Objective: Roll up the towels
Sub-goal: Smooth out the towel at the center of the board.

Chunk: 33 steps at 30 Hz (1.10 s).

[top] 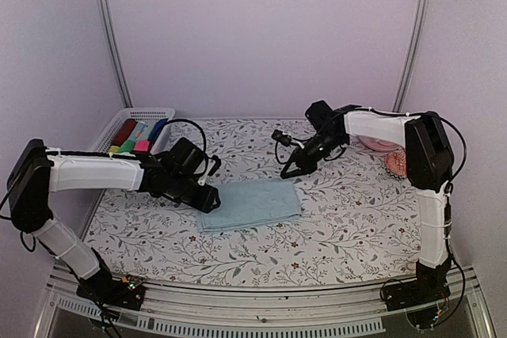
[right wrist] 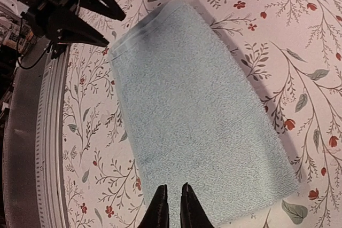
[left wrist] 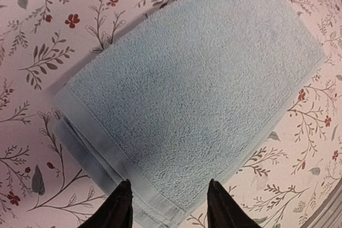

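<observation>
Blue towel [left wrist: 195, 97] flat, folded, pink towel [top: 375, 144] only in top view

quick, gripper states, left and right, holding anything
Left gripper: open, empty, fingers apart at the near end of the pale blue towel.
Right gripper: nearly shut, holding nothing, above the towel's other end.

Pink towel [top: 372, 144] half-hidden behind right arm; basket [top: 135, 115] rolls tiny.
</observation>
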Motion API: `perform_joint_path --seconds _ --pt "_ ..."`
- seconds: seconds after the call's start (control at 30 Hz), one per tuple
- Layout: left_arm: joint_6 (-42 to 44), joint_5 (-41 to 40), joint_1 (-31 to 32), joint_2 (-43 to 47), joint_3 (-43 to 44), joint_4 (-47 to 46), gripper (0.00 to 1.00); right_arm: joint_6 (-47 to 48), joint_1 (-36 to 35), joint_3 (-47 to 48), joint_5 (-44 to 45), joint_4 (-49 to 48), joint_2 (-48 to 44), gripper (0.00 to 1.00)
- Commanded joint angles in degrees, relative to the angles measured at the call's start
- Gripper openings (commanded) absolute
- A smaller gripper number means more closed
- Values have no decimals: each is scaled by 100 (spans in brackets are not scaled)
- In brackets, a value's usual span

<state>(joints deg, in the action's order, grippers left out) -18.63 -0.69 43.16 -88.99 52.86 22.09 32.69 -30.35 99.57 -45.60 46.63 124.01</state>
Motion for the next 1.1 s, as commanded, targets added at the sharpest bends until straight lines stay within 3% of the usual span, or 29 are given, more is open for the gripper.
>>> perform_joint_path --seconds 0.0,0.17,0.37,0.7,0.9,1.07 --pt "127 -45 -184 -202 49 -490 45 387 -28 -514 -856 276 -113 11" --pt "89 69 -369 -554 -89 -928 29 592 -24 -949 -1173 433 90 9" --pt "36 42 -370 -756 -272 -1128 28 757 -25 -1217 -1107 689 387 8" --pt "35 31 -369 -768 -617 -1226 29 264 -6 -1436 -205 409 670 7" --pt "49 -11 -369 -527 -571 -1166 41 640 -19 -1082 -335 900 293 9" --pt "125 -195 -369 -188 -395 -927 56 979 -16 -777 -36 1162 -233 22"
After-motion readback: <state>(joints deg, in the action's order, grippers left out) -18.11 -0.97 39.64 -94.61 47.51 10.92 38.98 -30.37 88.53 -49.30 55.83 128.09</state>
